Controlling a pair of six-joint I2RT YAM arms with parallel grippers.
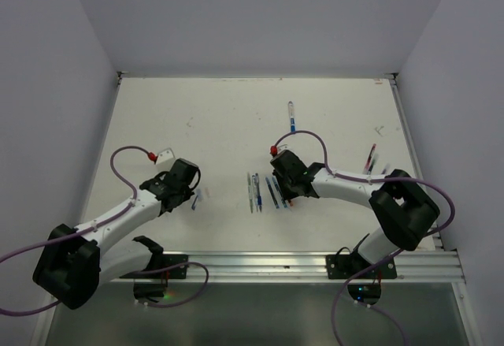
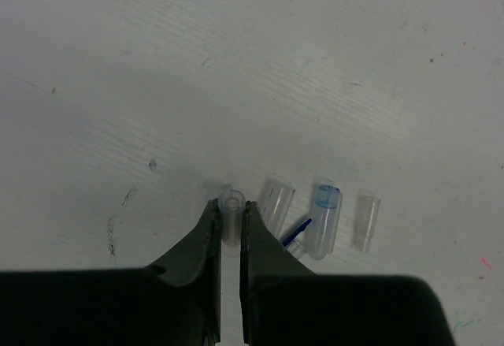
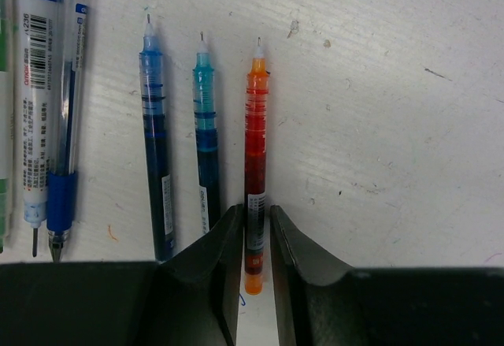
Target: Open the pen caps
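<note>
Orange pen (image 3: 254, 125): lies lengthwise between the jaws of the right gripper (image 3: 255, 213), which are drawn in narrow on its rear barrel. The bare nib points away from the jaws, so its cap looks to be off.
Clear cap (image 2: 231, 202): pinched between the tips of the left gripper (image 2: 231, 213), jaws narrow, its open mouth facing outward, low over the table (image 2: 236, 62).
Loose caps (image 2: 323, 218): four lie just right of the left jaws, close beside the held one.
Row of pens: a teal pen (image 3: 206, 125) and a dark blue pen (image 3: 153, 125) lie parallel just left of the right jaws, nibs bare.
Step in hand (judged): drop the cap by the pile and lay the orange pen in the row.
Doing it well: part the left jaws only slightly and lift straight up, so the round cap neither rolls nor knocks its neighbours. Spread the right jaws with care, since the left finger sits almost against the teal pen, then back off along the barrel.
Far pen (image 1: 292, 115): well ahead of the right jaws; too small to tell whether it is capped.
</note>
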